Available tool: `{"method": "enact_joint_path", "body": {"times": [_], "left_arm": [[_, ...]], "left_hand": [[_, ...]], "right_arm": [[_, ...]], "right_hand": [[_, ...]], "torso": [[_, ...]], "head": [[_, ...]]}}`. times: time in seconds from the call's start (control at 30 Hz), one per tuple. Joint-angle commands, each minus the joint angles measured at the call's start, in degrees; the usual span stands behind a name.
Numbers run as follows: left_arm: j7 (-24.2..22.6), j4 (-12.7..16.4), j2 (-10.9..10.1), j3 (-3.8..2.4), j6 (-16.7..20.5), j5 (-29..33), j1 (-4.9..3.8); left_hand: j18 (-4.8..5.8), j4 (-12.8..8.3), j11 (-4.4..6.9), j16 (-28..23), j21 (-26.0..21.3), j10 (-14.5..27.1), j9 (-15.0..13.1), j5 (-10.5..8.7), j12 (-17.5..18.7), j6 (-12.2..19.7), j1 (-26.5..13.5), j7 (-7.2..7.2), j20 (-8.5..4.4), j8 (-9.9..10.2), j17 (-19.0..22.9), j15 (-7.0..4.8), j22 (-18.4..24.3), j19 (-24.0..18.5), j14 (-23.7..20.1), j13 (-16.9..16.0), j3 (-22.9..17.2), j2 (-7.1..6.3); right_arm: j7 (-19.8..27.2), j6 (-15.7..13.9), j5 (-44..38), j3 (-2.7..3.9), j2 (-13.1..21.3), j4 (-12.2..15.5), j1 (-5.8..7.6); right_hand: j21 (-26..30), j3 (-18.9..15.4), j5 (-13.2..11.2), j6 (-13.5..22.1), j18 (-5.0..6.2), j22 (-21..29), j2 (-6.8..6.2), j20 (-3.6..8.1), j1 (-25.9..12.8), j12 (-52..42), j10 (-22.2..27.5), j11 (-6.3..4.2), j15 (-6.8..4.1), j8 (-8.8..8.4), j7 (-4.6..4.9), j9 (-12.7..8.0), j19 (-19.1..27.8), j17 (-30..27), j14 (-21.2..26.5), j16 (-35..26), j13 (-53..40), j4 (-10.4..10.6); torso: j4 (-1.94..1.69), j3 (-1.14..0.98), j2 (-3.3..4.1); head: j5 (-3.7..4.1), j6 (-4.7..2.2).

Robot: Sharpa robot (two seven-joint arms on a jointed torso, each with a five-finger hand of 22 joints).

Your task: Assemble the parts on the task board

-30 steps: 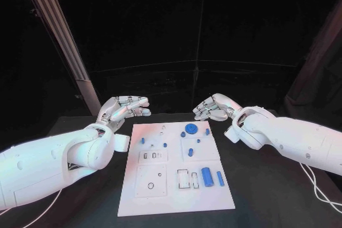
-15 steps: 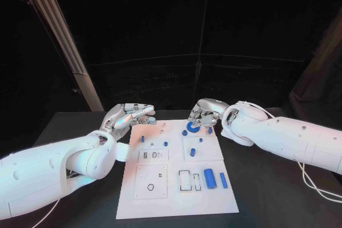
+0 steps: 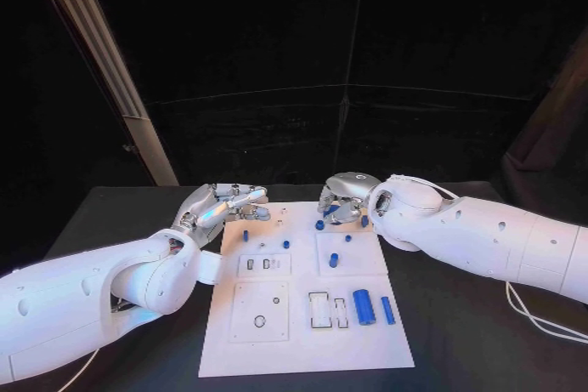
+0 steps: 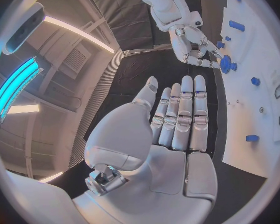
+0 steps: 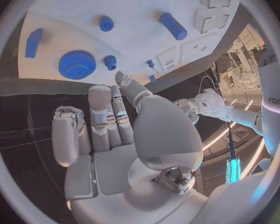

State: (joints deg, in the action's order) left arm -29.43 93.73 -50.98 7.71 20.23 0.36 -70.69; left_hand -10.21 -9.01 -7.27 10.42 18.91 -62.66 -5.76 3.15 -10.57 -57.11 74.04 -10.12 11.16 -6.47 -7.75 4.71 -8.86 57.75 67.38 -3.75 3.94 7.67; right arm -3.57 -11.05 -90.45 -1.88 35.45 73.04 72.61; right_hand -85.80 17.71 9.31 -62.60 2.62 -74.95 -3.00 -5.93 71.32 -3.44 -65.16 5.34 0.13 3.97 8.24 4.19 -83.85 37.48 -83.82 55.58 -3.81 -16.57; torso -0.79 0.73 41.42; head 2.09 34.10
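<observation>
Blue gear (image 5: 77, 63) hidden behind right hand (image 3: 346, 199) (head view).

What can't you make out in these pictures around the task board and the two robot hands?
- Head view: the right robot hand covers the blue gear, so contact cannot be judged.
- Right wrist view: the task board is cut off by the circle's rim.
- Head view: the outlined slots are too small to tell whether anything sits inside.
- Left robot hand: open, nothing hidden in it.
</observation>
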Motion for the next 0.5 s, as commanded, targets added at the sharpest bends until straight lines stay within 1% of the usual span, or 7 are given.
{"method": "enact_joint_path", "body": {"times": [0.03, 0.13, 0.37, 0.43, 0.5], "left_arm": [[0.25, 0.41, -0.24, -0.03, -1.18, -0.55, -0.07], [0.30, 0.51, -0.31, -0.02, -1.25, -0.57, -0.07], [0.41, 0.60, -0.45, -0.02, -1.29, -0.58, -0.08], [0.42, 0.64, -0.48, -0.02, -1.29, -0.58, -0.08], [0.45, 0.66, -0.51, -0.02, -1.29, -0.58, -0.08]], "left_hand": [[-0.10, -0.14, -0.18, -0.37, -0.13, -0.22, 0.07, 0.13, 0.38, -0.24, -0.16, -0.19, -0.09, 0.17, -0.05, 0.34, 0.08, -0.37, -0.14, 0.05, 0.11, -0.31], [-0.10, -0.14, -0.18, -0.37, -0.13, -0.22, 0.07, 0.13, 0.38, -0.24, -0.16, -0.19, -0.09, 0.17, -0.05, 0.34, 0.08, -0.37, -0.14, 0.05, 0.11, -0.31], [-0.10, -0.19, -0.21, -0.49, -0.15, -0.20, 0.09, 0.13, 0.49, -0.19, -0.25, -0.22, -0.06, 0.29, -0.08, 0.37, 0.11, -0.44, -0.18, 0.05, 0.18, -0.36], [-0.10, -0.19, -0.21, -0.49, -0.15, -0.20, 0.09, 0.13, 0.49, -0.19, -0.25, -0.22, -0.06, 0.29, -0.08, 0.37, 0.11, -0.44, -0.18, 0.05, 0.18, -0.36], [-0.10, -0.19, -0.21, -0.49, -0.15, -0.20, 0.09, 0.13, 0.49, -0.19, -0.25, -0.22, -0.06, 0.29, -0.08, 0.37, 0.11, -0.44, -0.18, 0.05, 0.18, -0.36]], "right_arm": [[-0.98, 2.05, -2.36, 0.04, -0.27, 0.07, 0.22], [-0.97, 2.41, -2.41, 0.05, -0.59, -0.10, 0.28], [-0.98, 3.59, -2.56, 0.04, -1.21, -0.45, 0.33], [-0.97, 3.94, -2.66, 0.04, -1.45, -0.65, 0.34], [-1.00, 4.31, -2.77, 0.04, -1.61, -0.78, 0.35]], "right_hand": [[-0.39, 0.52, 0.26, 0.52, -0.57, -5.39, -0.33, -0.48, -0.14, 0.05, 0.74, 0.15, 0.46, -0.43, 0.30, -0.12, -0.75, 0.22, -0.81, 0.68, -0.03, 0.04], [-0.44, 0.62, 0.24, 0.93, -0.58, -5.48, -0.36, -0.55, -0.03, 0.04, 1.04, 0.19, 0.51, -0.48, 0.29, -0.19, -0.76, 0.34, -0.67, 1.05, -0.05, 0.05], [-0.41, 0.65, 0.10, 2.00, -0.52, -5.30, -0.56, -0.70, 0.20, 0.06, 2.05, 0.32, 0.65, -0.49, 0.12, -0.32, -0.58, 0.34, -0.32, 1.78, -0.03, 0.07], [-0.37, 0.61, -0.02, 2.37, -0.49, -5.18, -0.61, -0.76, 0.26, 0.05, 2.34, 0.38, 0.69, -0.51, 0.07, -0.35, -0.49, 0.24, -0.20, 1.93, -0.02, 0.08], [-0.38, 0.61, -0.04, 2.48, -0.49, -5.18, -0.61, -0.77, 0.29, 0.04, 2.40, 0.40, 0.70, -0.51, 0.04, -0.36, -0.48, 0.22, -0.16, 1.98, -0.03, 0.08]], "torso": [[-0.15, 0.15, 0.60], [-0.19, 0.16, 0.77], [-0.24, 0.21, 1.04], [-0.26, 0.21, 1.04], [-0.32, 0.19, 1.16]], "head": [[0.04, -0.11], [0.05, 0.08], [0.05, 0.10], [0.03, 0.27], [0.01, 0.29]]}}
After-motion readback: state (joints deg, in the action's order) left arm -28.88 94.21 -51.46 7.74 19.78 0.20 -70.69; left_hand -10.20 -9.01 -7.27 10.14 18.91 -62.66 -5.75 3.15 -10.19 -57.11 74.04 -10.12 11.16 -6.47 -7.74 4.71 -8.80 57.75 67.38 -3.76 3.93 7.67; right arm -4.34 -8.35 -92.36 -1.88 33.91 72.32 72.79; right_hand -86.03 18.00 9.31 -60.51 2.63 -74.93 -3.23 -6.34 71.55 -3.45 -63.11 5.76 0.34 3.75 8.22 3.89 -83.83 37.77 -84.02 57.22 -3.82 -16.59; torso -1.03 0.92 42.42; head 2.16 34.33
